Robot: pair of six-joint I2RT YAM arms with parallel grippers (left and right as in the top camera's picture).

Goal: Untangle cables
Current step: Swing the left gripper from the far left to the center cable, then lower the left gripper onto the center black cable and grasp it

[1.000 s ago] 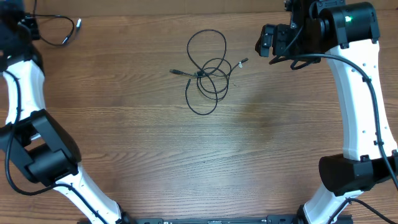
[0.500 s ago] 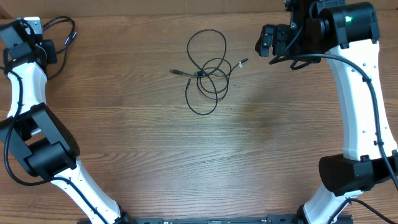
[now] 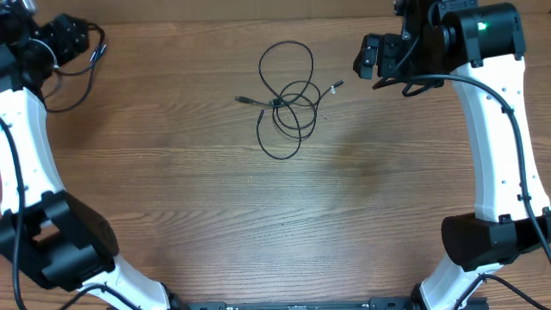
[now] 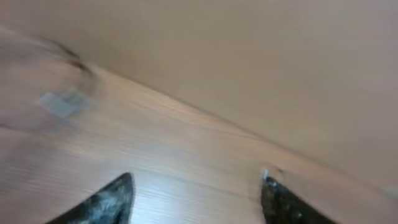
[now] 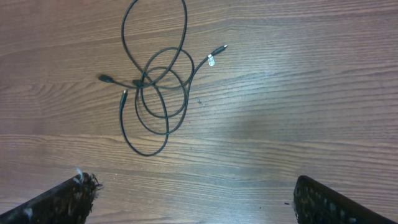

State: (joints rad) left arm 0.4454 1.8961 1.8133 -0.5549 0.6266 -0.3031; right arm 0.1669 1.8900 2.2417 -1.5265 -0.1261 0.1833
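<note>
The cables lie tangled in thin black loops at the far middle of the table, with small plug ends sticking out left and right. The right wrist view shows the same tangled cables ahead of my right gripper. That gripper is wide open and empty, and it hovers to the right of the tangle. A separate black cord lies in the far left corner beside my left gripper. The blurred left wrist view shows my left gripper open, with only bare wood between its fingertips.
The wooden table ends at a plain tan wall just behind the left gripper. Both white arms stand along the table's left and right sides, with thick black wires fixed to them.
The left gripper has opened wider and swung within the far left corner, and the separate cord there has shifted. The right arm and the tangle have not moved.
</note>
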